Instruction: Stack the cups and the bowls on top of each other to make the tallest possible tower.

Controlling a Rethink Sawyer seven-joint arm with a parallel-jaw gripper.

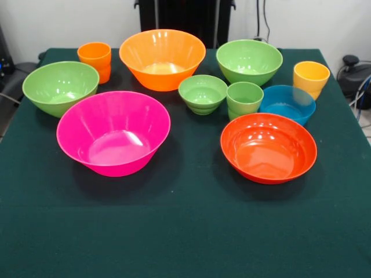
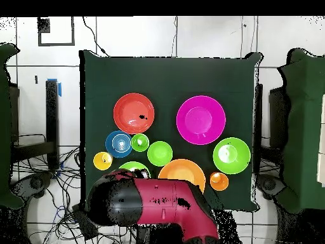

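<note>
Nothing is stacked: every cup and bowl stands upright on its own on the dark green tablecloth (image 1: 185, 231). In the front view the large pink bowl (image 1: 113, 132) sits nearest the camera on the left, with the red-orange bowl (image 1: 268, 147) well apart from it on the right. Behind the red-orange bowl lies the translucent blue bowl (image 1: 288, 103), touching or just beside the green cup (image 1: 244, 99), and the small green bowl (image 1: 203, 93) stands just left of that cup. The far row holds a light green bowl (image 1: 60, 87), the orange cup (image 1: 94, 59), the big orange bowl (image 1: 162, 58), a second light green bowl (image 1: 249, 60) and the yellow-orange cup (image 1: 311, 79). In the overhead view the red and black arm (image 2: 152, 203) lies folded at the table's edge, covering part of one light green bowl; the gripper itself cannot be made out, so whether it is released or clenched cannot be told.
</note>
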